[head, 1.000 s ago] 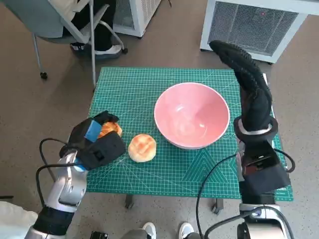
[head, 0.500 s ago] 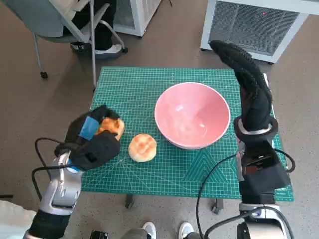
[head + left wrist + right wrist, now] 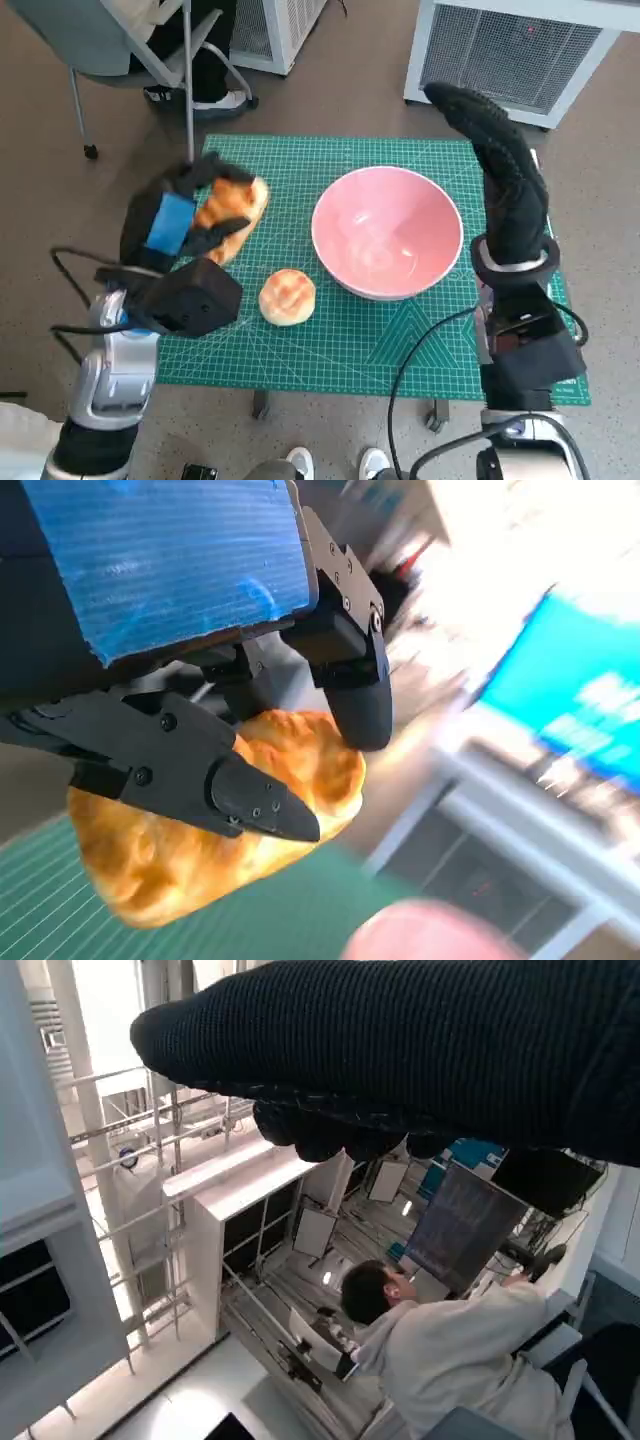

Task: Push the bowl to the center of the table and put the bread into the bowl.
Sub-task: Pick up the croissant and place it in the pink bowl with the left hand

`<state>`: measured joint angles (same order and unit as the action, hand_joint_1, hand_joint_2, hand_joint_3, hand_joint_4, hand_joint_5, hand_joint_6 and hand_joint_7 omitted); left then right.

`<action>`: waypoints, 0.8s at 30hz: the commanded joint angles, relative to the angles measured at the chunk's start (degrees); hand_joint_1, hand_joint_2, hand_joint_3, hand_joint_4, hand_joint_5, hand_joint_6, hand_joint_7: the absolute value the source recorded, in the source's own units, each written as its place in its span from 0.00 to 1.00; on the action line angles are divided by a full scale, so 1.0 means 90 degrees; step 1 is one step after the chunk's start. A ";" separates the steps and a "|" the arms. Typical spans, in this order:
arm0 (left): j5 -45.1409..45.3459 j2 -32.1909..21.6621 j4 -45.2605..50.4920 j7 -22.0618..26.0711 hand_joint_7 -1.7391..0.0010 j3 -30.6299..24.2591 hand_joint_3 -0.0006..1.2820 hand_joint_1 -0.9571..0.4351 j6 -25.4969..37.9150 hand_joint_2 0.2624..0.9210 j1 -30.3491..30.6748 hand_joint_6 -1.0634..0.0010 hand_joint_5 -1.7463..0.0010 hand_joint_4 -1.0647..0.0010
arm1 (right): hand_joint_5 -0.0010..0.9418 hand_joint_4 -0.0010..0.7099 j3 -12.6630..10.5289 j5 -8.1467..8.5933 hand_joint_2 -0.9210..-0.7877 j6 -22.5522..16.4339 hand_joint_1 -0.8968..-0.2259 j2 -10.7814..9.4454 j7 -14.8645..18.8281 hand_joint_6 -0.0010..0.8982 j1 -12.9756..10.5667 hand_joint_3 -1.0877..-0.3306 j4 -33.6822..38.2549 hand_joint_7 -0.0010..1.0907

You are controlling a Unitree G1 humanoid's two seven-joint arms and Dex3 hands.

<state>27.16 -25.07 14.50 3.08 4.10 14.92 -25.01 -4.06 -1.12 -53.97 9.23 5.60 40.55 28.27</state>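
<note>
Left hand [image 3: 175, 225] fingers [image 3: 355, 695] pinch bread [image 3: 230, 210] at 9 o'clock of bowl [image 3: 387, 232]; right hand [image 3: 497, 160] fingers straight, together.

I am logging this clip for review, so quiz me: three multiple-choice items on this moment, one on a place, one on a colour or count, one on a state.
1. Where is the round bun?
A. inside the bowl
B. on the green mat beside the bowl
C. on the floor

2. What colour is the bowl?
A. pink
B. white
C. blue

3. What is the left hand doing?
A. lying flat on the mat
B. pushing the bowl
C. holding a piece of bread

Answers: 1 B, the bun lies on the mat, next to the bowl's rim. 2 A, the bowl is pink all over. 3 C, its fingers grip the bread, as the left wrist view shows.
</note>
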 commanded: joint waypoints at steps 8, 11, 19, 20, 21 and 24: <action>0.0081 0.0235 -0.0126 -0.0076 0.56 0.0190 0.00 0.69 -0.0655 0.88 -0.1105 0.18 0.43 0.10 | 0.01 0.43 -0.0038 0.0041 0.00 0.0080 0.54 0.0157 0.0023 0.00 -0.0221 0.45 -0.0100 0.67; 0.0131 0.0337 -0.0200 0.0052 0.53 0.0406 0.01 0.69 -0.0707 0.89 -0.1368 0.21 0.44 0.11 | 0.01 0.43 -0.0049 0.0011 0.00 0.0097 0.55 0.0162 -0.0011 0.00 -0.0252 0.44 -0.0146 0.67; 0.0318 0.0673 -0.1094 0.0083 0.40 0.1105 0.01 0.69 -0.1344 0.94 -0.1875 0.33 0.46 0.15 | 0.01 0.43 -0.0077 -0.0029 0.00 0.0142 0.53 0.0170 -0.0053 0.00 -0.0305 0.45 -0.0228 0.67; 0.0317 0.0728 -0.1290 0.0089 0.39 0.1205 0.01 0.69 -0.1487 0.95 -0.1936 0.34 0.45 0.15 | 0.01 0.43 -0.0080 -0.0045 0.00 0.0147 0.53 0.0169 -0.0065 0.00 -0.0313 0.45 -0.0242 0.67; 0.0314 0.0761 -0.1424 0.0091 0.38 0.1257 0.01 0.69 -0.1588 0.96 -0.1978 0.36 0.44 0.17 | 0.01 0.43 -0.0082 -0.0056 0.00 0.0152 0.53 0.0169 -0.0075 0.00 -0.0315 0.45 -0.0248 0.66; 0.0349 0.0889 -0.1947 0.0088 0.37 0.1488 0.01 0.69 -0.1949 0.98 -0.2174 0.39 0.42 0.21 | 0.01 0.43 -0.0086 -0.0091 0.00 0.0160 0.52 0.0169 -0.0105 0.00 -0.0339 0.45 -0.0292 0.66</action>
<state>29.36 -18.11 0.92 3.81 15.52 0.44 -42.70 -4.61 -1.46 -53.25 10.58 5.21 39.20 25.99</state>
